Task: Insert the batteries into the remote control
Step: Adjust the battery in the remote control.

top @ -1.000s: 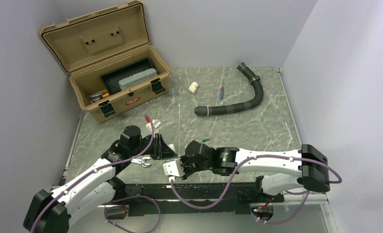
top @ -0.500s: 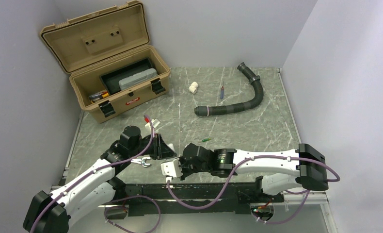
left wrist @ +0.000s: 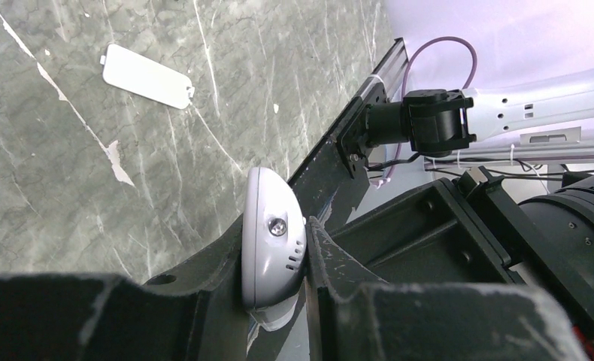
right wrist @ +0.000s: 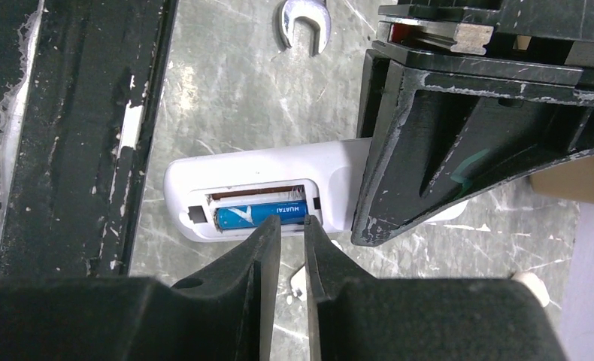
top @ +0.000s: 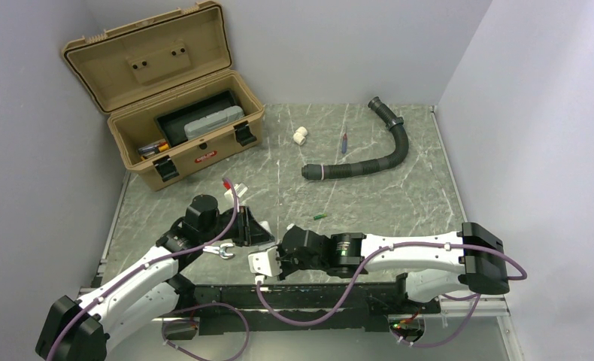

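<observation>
The grey marbled table [top: 369, 203] carries an open tan toolbox [top: 204, 154] at its far left and a black ribbed hose [top: 384, 154] curving at the far right. At the near middle the two arms meet. The left gripper [left wrist: 275, 241] is clamped on one end of the white remote control [right wrist: 264, 180], which is held back-side up with its battery compartment open. The right gripper [right wrist: 292, 226] hangs over that compartment, its fingers only a narrow slit apart with nothing between them and their tips at the right end of the blue battery [right wrist: 260, 214], which lies in a slot of the remote; whether they touch it I cannot tell. A small white cover piece [left wrist: 145, 75] lies on the table apart from the remote, and a steel wrench [right wrist: 303, 22] to the left of it. The green battery [top: 320, 216] rests on the table, just far of the right gripper.
</observation>
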Robot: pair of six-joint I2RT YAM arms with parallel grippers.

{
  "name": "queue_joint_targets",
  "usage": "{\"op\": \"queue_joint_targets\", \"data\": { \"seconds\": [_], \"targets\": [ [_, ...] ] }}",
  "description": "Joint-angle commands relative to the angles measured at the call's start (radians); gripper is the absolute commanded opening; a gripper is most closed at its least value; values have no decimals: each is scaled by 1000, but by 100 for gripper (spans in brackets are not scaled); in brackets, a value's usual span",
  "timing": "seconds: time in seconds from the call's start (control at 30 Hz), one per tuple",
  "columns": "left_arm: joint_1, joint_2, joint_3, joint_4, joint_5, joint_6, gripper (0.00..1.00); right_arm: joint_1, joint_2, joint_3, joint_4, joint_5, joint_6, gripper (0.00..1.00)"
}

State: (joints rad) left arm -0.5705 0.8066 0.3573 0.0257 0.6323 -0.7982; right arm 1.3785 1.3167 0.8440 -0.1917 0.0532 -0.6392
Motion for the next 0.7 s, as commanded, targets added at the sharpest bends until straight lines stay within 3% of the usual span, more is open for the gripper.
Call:
{"op": "queue_joint_targets", "data": {
  "seconds": [0.0,0.67],
  "targets": [
    [-2,-36,53,117,75,-45,0,-1,4,-23,-72,86,17,21],
    [-3,-31,41,157,75,-74,0,46,-16,-72,67,214,50,24]
  ]
}}
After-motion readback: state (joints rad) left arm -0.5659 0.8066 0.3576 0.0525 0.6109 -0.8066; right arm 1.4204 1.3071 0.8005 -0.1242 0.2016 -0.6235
